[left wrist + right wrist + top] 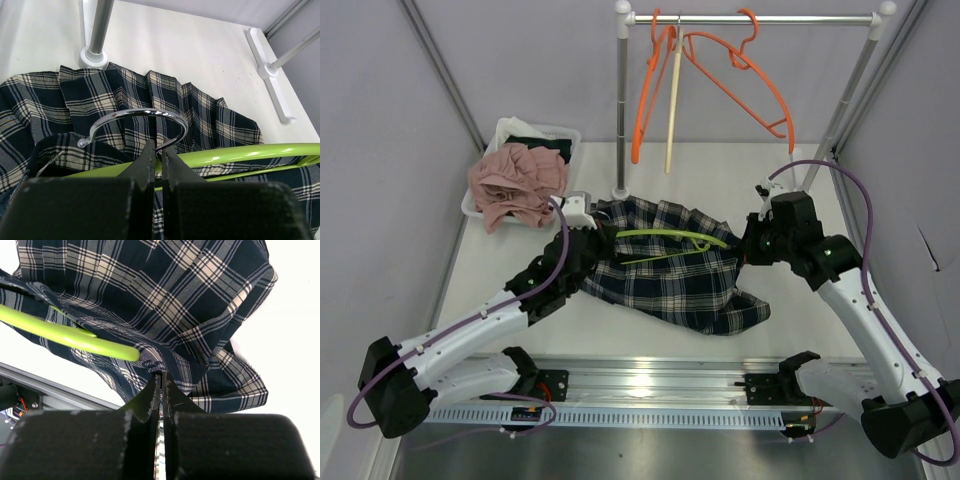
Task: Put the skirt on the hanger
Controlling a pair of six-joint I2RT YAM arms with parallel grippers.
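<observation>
At the far edge of the worktop [620, 325] stands a metal clothes rack [750, 18] carrying one orange hanger [647, 90], another orange hanger [760, 90] and a pale one [672, 110]. Far left, a white basket [506, 128] holds crumpled pink clothing [515, 183].

I count 1 plaid skirt [685, 285], 1 green hanger [670, 236], 2 orange hangers, namely the left orange hanger [642, 108] and the right orange hanger [772, 92], 1 cream hanger [670, 115], 1 clothes rack [770, 19], 1 white basket [570, 135] and 1 pink garment [515, 182].
</observation>
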